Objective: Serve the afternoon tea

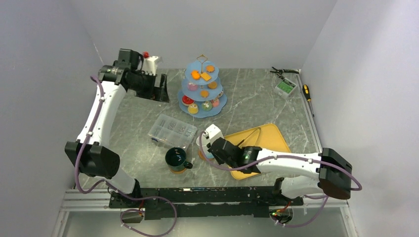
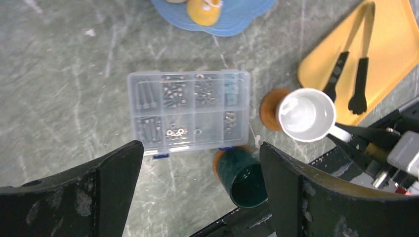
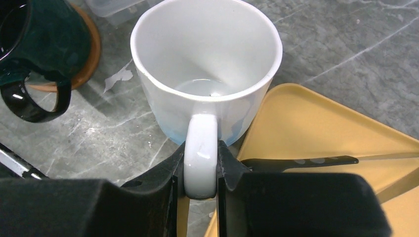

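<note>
My right gripper (image 3: pixel 200 160) is shut on the handle of the white mug (image 3: pixel 207 59), which is upright by the left corner of the yellow tray (image 3: pixel 316 128). In the top view the right gripper (image 1: pixel 211 147) holds the white mug (image 1: pixel 213 133) to the right of the dark-green mug (image 1: pixel 175 158). The dark-green mug (image 3: pixel 34 44) stands on an orange coaster (image 3: pixel 89 54). The light-blue three-tier stand (image 1: pixel 202 89) at the back carries toy cakes and biscuits. My left gripper (image 1: pixel 160 93) is open and empty, high at the back left, with fingers apart (image 2: pixel 197 163).
A clear compartment box (image 1: pixel 172 131) lies left of centre. Black tongs (image 2: pixel 346 69) lie on the yellow tray (image 1: pixel 269 138). A second orange coaster (image 2: pixel 271 109) sits by the white mug (image 2: pixel 306 114). Pliers, a green box and a screwdriver (image 1: pixel 307 92) lie at the back right.
</note>
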You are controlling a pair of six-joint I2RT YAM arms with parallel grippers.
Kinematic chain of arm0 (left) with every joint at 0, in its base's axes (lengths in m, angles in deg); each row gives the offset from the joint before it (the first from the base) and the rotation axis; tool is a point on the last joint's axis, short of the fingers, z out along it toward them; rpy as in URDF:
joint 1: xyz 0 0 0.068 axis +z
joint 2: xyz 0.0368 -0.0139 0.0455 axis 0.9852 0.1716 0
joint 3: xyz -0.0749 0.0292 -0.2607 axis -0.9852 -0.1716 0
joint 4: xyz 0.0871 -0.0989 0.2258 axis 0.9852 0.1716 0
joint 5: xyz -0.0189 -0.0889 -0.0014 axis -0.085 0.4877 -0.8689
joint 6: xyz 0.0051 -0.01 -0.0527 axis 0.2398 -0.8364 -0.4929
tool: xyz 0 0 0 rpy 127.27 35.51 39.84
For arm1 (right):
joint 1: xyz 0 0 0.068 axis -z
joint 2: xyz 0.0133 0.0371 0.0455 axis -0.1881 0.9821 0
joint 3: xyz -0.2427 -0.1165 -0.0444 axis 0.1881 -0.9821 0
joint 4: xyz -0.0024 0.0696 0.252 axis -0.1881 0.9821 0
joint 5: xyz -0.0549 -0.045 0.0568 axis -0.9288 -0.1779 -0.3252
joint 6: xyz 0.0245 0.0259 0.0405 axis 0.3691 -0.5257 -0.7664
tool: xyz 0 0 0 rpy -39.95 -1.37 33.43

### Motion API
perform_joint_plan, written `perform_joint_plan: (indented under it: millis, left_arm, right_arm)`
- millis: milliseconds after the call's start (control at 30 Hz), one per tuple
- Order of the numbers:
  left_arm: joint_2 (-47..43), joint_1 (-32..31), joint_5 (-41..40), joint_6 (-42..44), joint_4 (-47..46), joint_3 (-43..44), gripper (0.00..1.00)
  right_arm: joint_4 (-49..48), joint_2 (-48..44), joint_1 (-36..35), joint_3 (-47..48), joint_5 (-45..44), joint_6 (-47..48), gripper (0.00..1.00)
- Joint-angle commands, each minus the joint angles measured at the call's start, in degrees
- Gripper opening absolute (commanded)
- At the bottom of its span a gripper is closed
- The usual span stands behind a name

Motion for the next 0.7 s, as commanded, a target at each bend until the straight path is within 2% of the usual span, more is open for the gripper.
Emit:
perform_joint_plan:
  millis: [0, 333, 667]
  left_arm:
    - [-0.5, 6.38, 1.97, 1.78, 1.03, 1.84, 0.93]
    - [-2.27, 11.19, 2.46, 2.14, -3.48, -1.96, 0.93]
    - [-2.76, 12.59, 2.72, 2.63, -4.12, -2.55, 0.93]
  right_arm:
    - [-11.14, -2.05, -3.38, -1.09, -6.78, 0.19, 0.0]
    - [-22.93, -0.34, -7.57, -7.55, -15.59, -0.71, 0.0]
    - [-30.09, 3.96, -8.57, -11.34, -15.1, -2.65, 0.0]
